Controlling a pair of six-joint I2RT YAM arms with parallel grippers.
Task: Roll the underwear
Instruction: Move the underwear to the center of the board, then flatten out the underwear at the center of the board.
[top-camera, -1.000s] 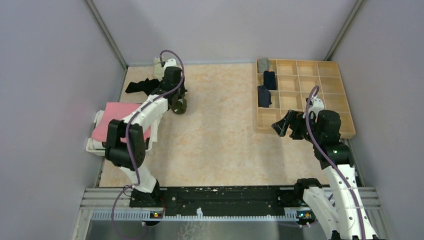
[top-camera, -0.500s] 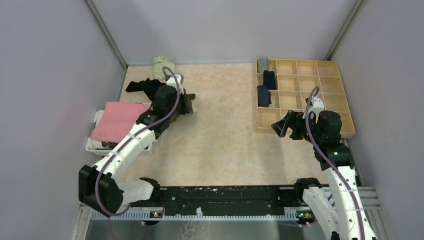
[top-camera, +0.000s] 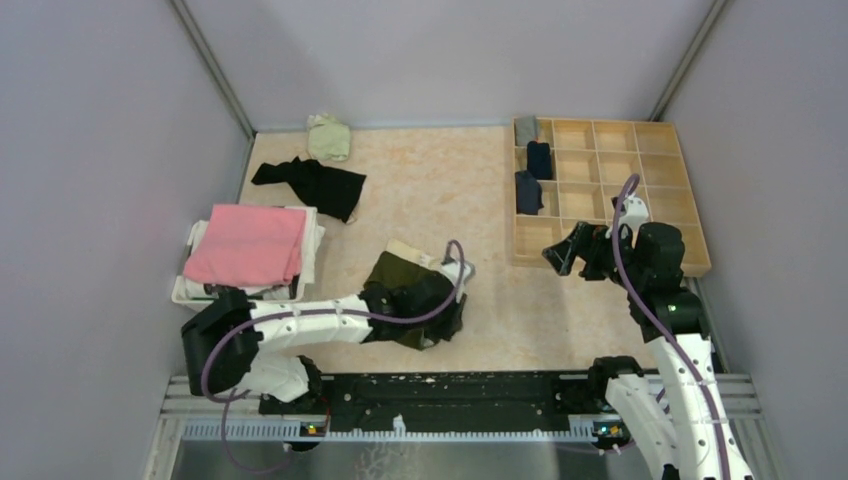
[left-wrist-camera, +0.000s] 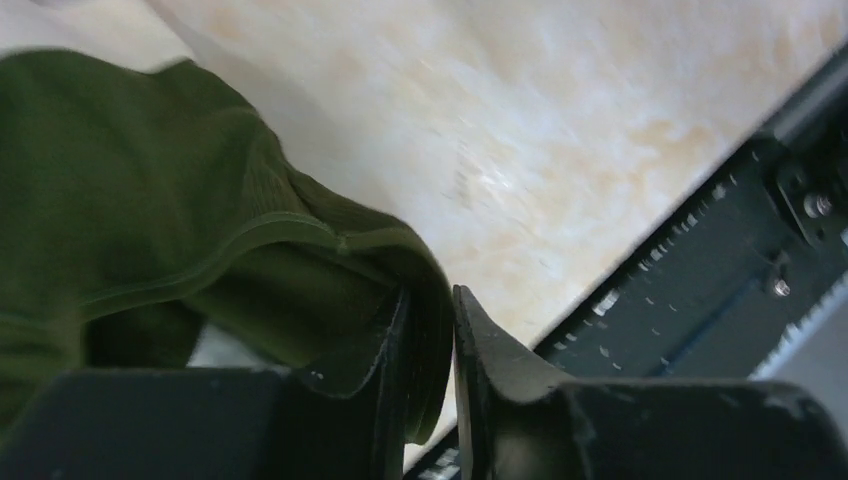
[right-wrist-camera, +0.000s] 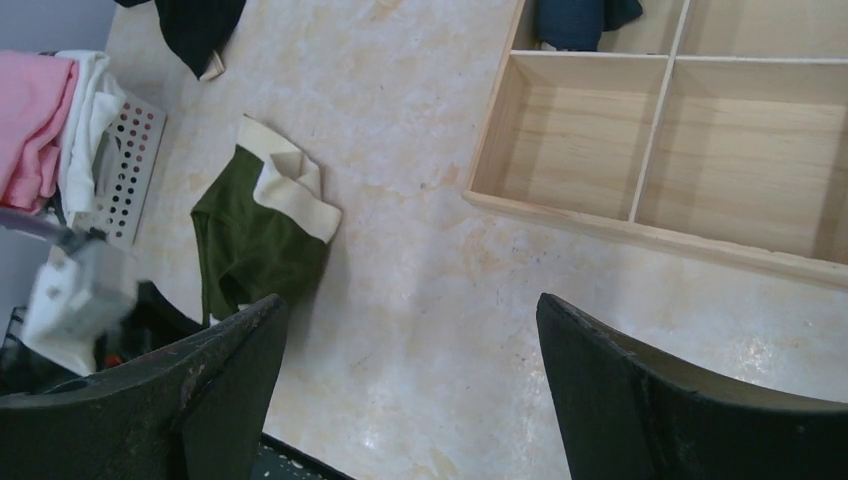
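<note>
My left gripper (top-camera: 443, 312) is shut on an edge of the olive green underwear (top-camera: 398, 278), which has a beige waistband and lies crumpled on the table at front centre. In the left wrist view the green fabric (left-wrist-camera: 200, 230) is pinched between the jaws of the left gripper (left-wrist-camera: 432, 295). My right gripper (top-camera: 565, 250) is open and empty, hovering by the wooden tray's front left corner. In the right wrist view the right gripper (right-wrist-camera: 410, 305) is over bare table, with the olive underwear (right-wrist-camera: 245, 250) to its left.
A black underwear (top-camera: 310, 183) and a pale green one (top-camera: 328, 137) lie at the back left. The wooden divided tray (top-camera: 655, 170) holds a grey roll (top-camera: 525, 130) and two navy rolls (top-camera: 539, 160). A pink cloth (top-camera: 245, 245) lies on a white basket (top-camera: 185, 292).
My left arm has swung from the back left to the front centre, bringing the olive underwear with it. The right arm has not moved.
</note>
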